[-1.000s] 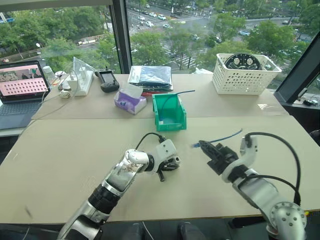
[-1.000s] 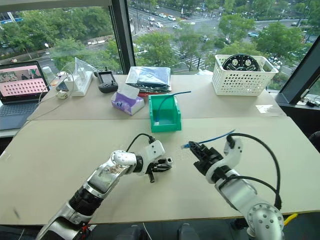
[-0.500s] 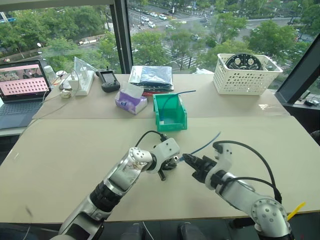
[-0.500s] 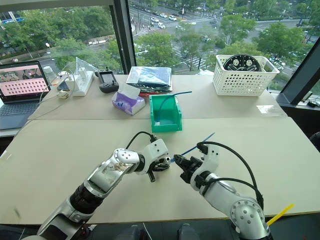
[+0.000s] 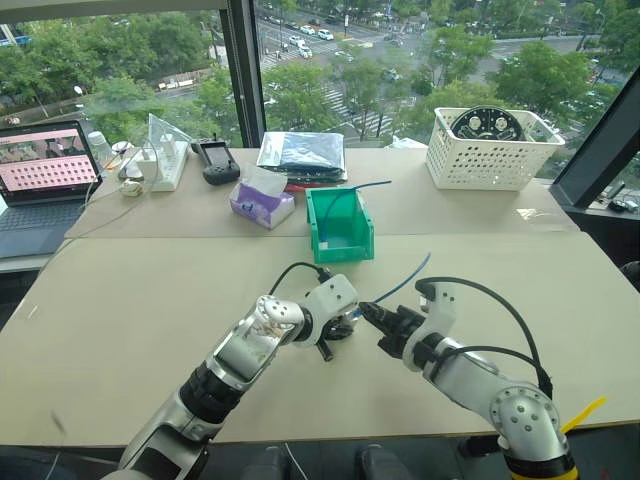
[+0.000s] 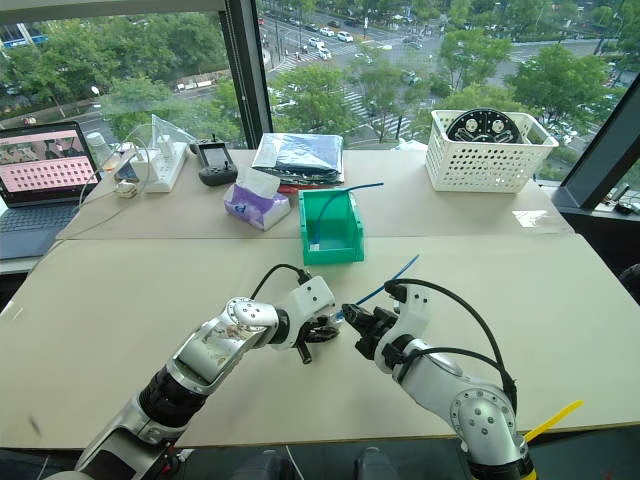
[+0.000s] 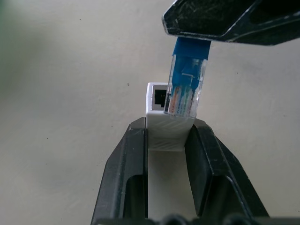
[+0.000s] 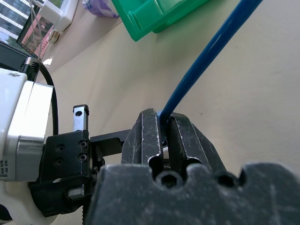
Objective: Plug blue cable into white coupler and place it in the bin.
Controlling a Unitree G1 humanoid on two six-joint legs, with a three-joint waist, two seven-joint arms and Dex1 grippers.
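Note:
My left gripper (image 7: 169,126) is shut on the white coupler (image 7: 161,136), just above the table in front of me. The coupler's dark socket (image 7: 160,96) faces away from the wrist. The blue cable (image 5: 405,280) is pinched near its plug by my right gripper (image 8: 164,117), which is shut on it. The clear plug (image 7: 186,96) rests against the coupler's end, beside the socket and overlapping its edge; it is not seated inside. The cable's loose end rises back to the right. The green bin (image 5: 342,252) stands beyond both grippers, near the table's middle.
Another thin blue cable (image 5: 358,186) sticks out of the bin. A purple tissue box (image 5: 262,203) sits left of the bin, a white lattice basket (image 5: 490,150) at the back right, and a laptop (image 5: 40,170) at the far left.
My right gripper has carried the blue cable leftward and slightly down, bringing the plug up to the coupler. The left gripper has stayed in place with the coupler.

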